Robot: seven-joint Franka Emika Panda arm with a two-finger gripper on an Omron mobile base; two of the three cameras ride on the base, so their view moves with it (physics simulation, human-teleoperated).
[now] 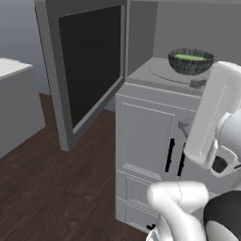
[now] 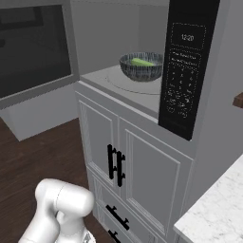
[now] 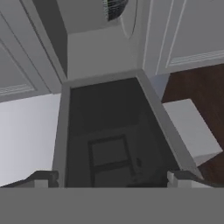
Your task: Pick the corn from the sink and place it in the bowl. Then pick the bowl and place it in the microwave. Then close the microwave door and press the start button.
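Note:
The microwave (image 1: 141, 70) stands open above grey cabinets. On its turntable (image 2: 124, 81) sits the dark speckled bowl (image 1: 190, 61) (image 2: 141, 66), and the green corn (image 1: 189, 57) (image 2: 141, 62) lies inside it. The microwave door (image 1: 89, 61) (image 2: 33, 47) is swung wide to the left. In the hand view my gripper (image 3: 111, 178) is open, its fingertips far apart with nothing between them, facing the door's black glass (image 3: 109, 127). The bowl's edge (image 3: 114, 8) shows at the top of that view. The sink is out of view.
The black control panel (image 2: 187, 66) runs down the microwave's right side. Below are cabinet doors with black handles (image 2: 115, 163). A marble counter (image 2: 218, 213) lies at lower right, a grey island (image 1: 14, 94) at left, with dark wood floor (image 1: 56, 188) between.

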